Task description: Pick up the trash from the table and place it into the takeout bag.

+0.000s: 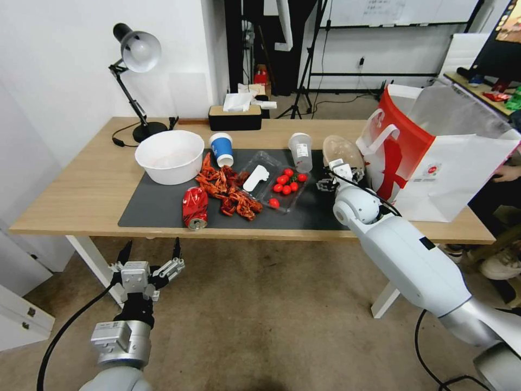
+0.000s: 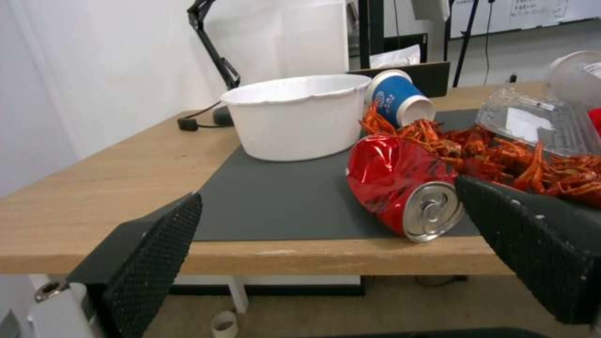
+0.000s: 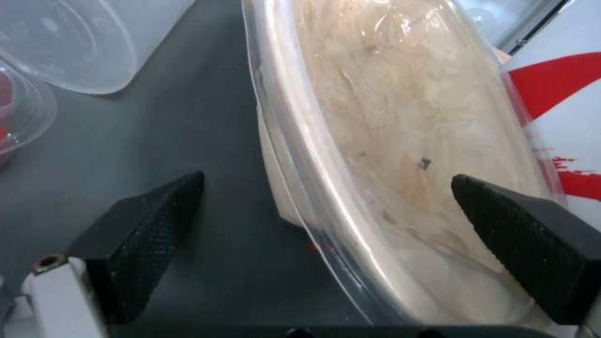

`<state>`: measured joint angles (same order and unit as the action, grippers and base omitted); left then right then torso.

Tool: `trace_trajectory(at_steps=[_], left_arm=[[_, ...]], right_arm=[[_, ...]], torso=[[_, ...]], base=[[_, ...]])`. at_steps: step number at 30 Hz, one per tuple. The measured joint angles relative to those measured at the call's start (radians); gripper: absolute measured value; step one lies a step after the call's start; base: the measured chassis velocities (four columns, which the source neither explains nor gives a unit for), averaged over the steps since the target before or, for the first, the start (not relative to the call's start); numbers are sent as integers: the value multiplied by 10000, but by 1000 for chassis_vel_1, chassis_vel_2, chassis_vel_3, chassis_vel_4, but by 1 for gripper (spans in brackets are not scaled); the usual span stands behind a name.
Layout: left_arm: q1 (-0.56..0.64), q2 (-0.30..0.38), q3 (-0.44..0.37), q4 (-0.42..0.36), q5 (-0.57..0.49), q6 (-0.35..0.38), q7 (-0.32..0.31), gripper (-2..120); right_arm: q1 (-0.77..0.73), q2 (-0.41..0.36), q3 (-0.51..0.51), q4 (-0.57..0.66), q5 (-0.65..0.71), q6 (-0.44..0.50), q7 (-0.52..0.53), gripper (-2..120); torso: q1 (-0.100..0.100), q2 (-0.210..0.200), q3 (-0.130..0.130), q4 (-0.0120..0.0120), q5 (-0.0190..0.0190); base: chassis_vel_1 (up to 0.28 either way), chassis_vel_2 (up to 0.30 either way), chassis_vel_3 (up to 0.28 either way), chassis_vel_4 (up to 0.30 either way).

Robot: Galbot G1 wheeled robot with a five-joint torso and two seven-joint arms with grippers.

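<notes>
On the table [image 1: 81, 190] with its dark grey mat [image 1: 157, 209] lies the trash: a crushed red can [image 1: 195, 207] [image 2: 401, 183], a tipped blue paper cup [image 1: 221, 149] [image 2: 397, 96], a clear plastic cup [image 1: 300, 151] and a tan clear-lidded bowl [image 1: 341, 149] [image 3: 401, 141]. The bowl leans against the white and red takeout bag [image 1: 434, 163]. My right gripper [image 1: 341, 169] [image 3: 326, 244] is open, with one finger on each side of the bowl's rim. My left gripper [image 1: 152, 252] [image 2: 326, 249] hangs open in front of the table's front edge, facing the can.
A white bowl [image 1: 170, 156], red crayfish shells [image 1: 228, 190] and a clear tray of cherry tomatoes [image 1: 282, 187] crowd the mat. A desk lamp [image 1: 135, 60] and a tissue box [image 1: 235, 117] stand at the back. Bare wood lies at the table's left.
</notes>
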<state>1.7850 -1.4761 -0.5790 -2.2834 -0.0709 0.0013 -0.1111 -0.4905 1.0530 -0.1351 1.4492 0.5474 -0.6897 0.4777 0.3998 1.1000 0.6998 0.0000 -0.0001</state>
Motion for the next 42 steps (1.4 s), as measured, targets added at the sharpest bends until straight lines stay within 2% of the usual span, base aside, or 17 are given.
trace_trajectory(at_steps=[5, 10, 14, 16, 17, 19, 21, 23, 24, 25, 30, 33, 42], left_arm=[[2, 1, 10, 0, 0, 0, 0, 100], [20, -4, 23, 0, 21, 0, 0, 100], [26, -5, 24, -1, 28, -3, 0, 100], [34, -10, 28, -2, 41, -14, 0, 100], [34, -10, 28, -2, 41, -14, 0, 100], [39, -11, 30, -3, 54, -42, 0, 100], [42, -12, 30, -6, 56, -59, 0, 100], [55, -12, 23, -8, 58, -110, 0, 100], [55, -12, 23, -8, 58, -110, 0, 100], [60, -11, 18, -8, 65, -136, 0, 100], [65, -21, 23, -6, 179, -170, 0, 100], [67, -23, 24, 3, 191, -180, -1, 100], [59, -35, 33, 42, 213, -211, -1, 100]], right_arm=[[-4, 6, 5, -4, 75, 59, 4, 89], [-1, -2, 5, -1, 209, 138, 68, 69], [-6, -10, 4, 8, 234, 176, 68, 63], [-29, -16, 3, 31, 251, 207, 69, 52], [-29, -16, 3, 31, 251, 207, 69, 52], [-38, -31, -11, 58, 264, 263, 55, 41], [-40, -42, -18, 68, 264, 310, 47, 37], [-59, -79, -29, 94, 266, 602, -5, 28], [-59, -79, -29, 94, 266, 602, -5, 28], [-78, -104, -30, 134, 267, 724, -45, 22], [-232, -190, 33, 452, 271, 897, -34, 6], [-348, -274, 84, 651, 272, 983, 19, 2], [-681, -532, 400, 1243, 235, 1332, 126, 2]], torso=[[1, 0, 1, 1, 1], [2, -1, 1, -1, 1], [1, 0, 2, 0, 2], [2, -1, 2, -1, 3], [2, -1, 2, -1, 3], [4, -1, 2, -1, 2], [4, -1, 2, 0, 2], [3, 0, 2, -1, 1], [3, 0, 2, -1, 1], [3, 0, 2, -1, 1], [3, -1, 2, 0, 2], [3, -1, 2, 0, 3], [3, 0, 2, 0, 1]], base=[[0, 0, 0, 0], [0, 0, 0, 0], [0, 0, 0, 0], [0, 0, 0, 0], [0, 0, 0, 0], [0, 0, 0, 0], [0, 0, 0, 0], [0, 0, 0, 0], [0, 0, 0, 0], [0, 0, 0, 0], [0, 0, 0, 0], [0, 0, 0, 0], [0, 0, 0, 0]])
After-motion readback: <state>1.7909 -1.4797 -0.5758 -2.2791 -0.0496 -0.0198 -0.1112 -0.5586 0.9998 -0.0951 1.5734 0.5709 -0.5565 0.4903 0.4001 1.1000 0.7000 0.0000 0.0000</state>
